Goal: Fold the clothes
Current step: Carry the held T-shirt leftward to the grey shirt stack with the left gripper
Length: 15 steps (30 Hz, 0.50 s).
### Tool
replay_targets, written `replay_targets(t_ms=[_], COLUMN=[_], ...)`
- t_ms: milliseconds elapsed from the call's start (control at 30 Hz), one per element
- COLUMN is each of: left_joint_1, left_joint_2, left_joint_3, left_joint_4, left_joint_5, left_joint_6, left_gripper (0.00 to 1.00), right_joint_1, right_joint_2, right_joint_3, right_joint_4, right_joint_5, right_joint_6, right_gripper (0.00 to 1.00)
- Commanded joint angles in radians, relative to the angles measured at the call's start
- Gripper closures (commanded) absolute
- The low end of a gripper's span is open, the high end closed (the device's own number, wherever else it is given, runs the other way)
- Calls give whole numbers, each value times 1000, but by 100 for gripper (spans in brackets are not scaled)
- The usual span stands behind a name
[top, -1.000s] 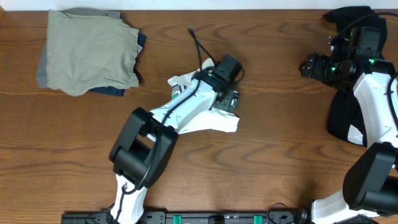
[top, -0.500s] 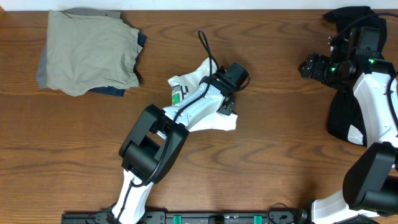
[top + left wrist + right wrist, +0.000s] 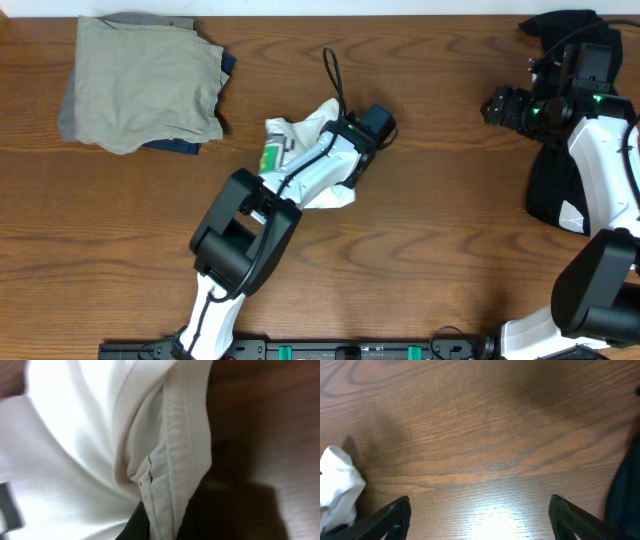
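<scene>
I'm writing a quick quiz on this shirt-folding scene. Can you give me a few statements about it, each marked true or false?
1. The left end effector is shut on a hem of the white T-shirt. True.
2. The right end effector grips a corner of the T-shirt. False: it is open over the bare table and holds nothing.
3. The T-shirt lies flat and neatly folded. False: it is bunched up in the middle of the table.
4. A folded tan garment sits at the far left of the table, apart from the T-shirt. True.
</scene>
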Motion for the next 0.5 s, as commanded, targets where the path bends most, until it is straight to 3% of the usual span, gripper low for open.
replay_targets(t_ms=[0, 200, 467], left_joint_1=[39, 156, 342], left_joint_2=[-116, -299, -431], left_joint_3=[47, 54, 54], left_joint_4=[-47, -41, 92], left_joint_5=[-144, -177, -214], left_joint_6=[71, 216, 425], left_gripper=[94, 94, 94], right_joint_1=[-5, -5, -5], right_joint_2=[-3, -3, -3], right_joint_3=[6, 6, 6], right_joint_4=[3, 7, 7], right_joint_5=[10, 9, 9], right_joint_6=[6, 6, 6], right_gripper=[14, 14, 14])
